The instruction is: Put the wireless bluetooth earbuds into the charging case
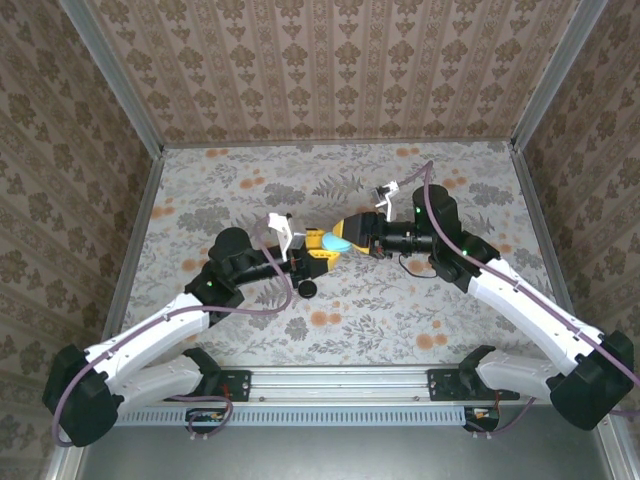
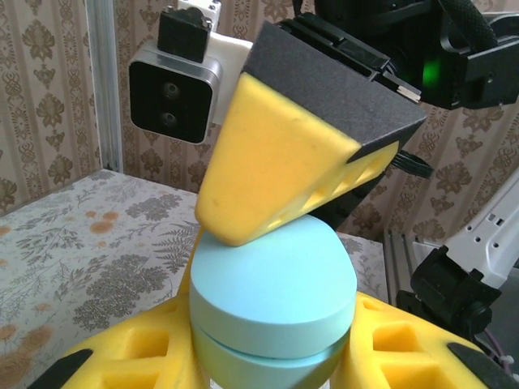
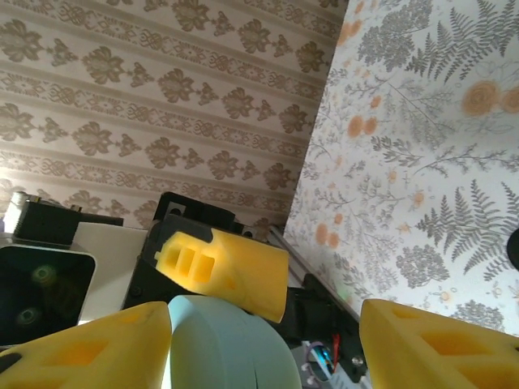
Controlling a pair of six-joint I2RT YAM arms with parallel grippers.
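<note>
Judging the lid to be the step in hand, I needed to grip the body low and firm and lever only at the seam. My left gripper [image 2: 272, 365] pinched the charging case [image 2: 272, 284] above the middle of the table [image 1: 450, 320]. My right gripper [image 3: 263, 324] stood spread, one finger [image 2: 276, 178] resting on top. The case was smooth, rounded and turquoise, shut, with a thin seam round it.

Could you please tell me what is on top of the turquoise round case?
One yellow padded finger of the right gripper rests on the turquoise round plastic case. The case looks shut, so its inside is hidden.
</note>
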